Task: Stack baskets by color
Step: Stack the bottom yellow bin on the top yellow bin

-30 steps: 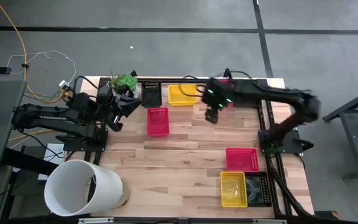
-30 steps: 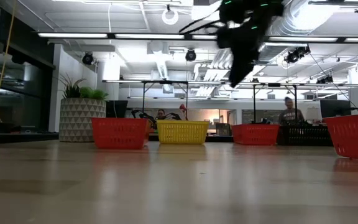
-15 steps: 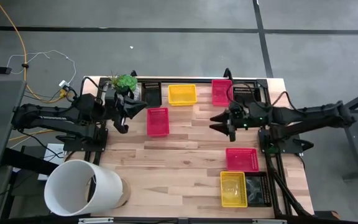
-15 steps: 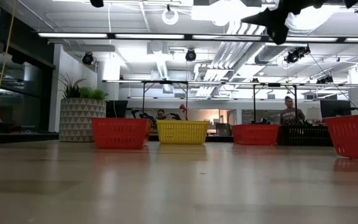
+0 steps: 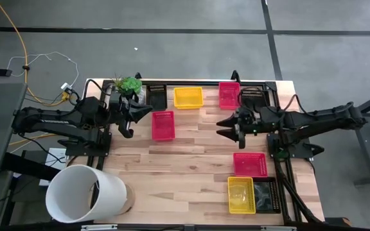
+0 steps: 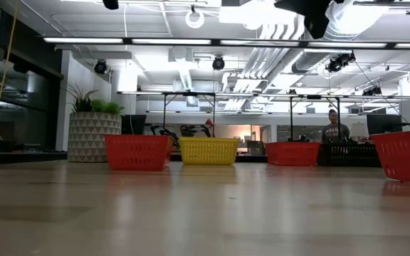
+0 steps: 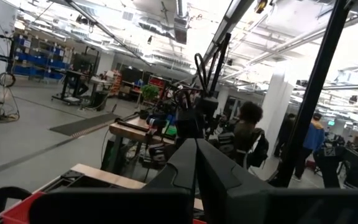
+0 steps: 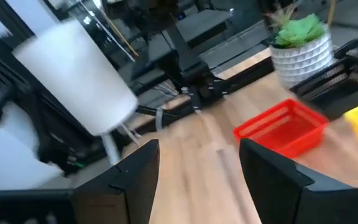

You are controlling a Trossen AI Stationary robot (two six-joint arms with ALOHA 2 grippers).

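Observation:
Baskets stand on the wooden table (image 5: 191, 154). Along the far edge are a black basket (image 5: 157, 96), a yellow basket (image 5: 188, 97) and a pink-red basket (image 5: 229, 95). Another pink-red basket (image 5: 163, 125) stands left of the middle. A third pink-red basket (image 5: 249, 163), a yellow basket (image 5: 241, 194) and a black basket (image 5: 266, 196) sit near the right front. My left gripper (image 5: 148, 114) is shut and raised, beside the middle-left basket. My right gripper (image 5: 223, 126) hangs open and level above the table's middle right, holding nothing.
A large white bucket (image 5: 85, 194) lies at the near left corner. A potted green plant (image 5: 128, 85) stands at the far left. The middle of the table between the arms is bare wood. People show in the room beyond the table (image 6: 331, 128).
My right gripper has drawn back from over the far edge toward the table's right side and tipped from pointing down to level, staying open. The pink-red basket at the far edge, which the arm covered before, now shows.

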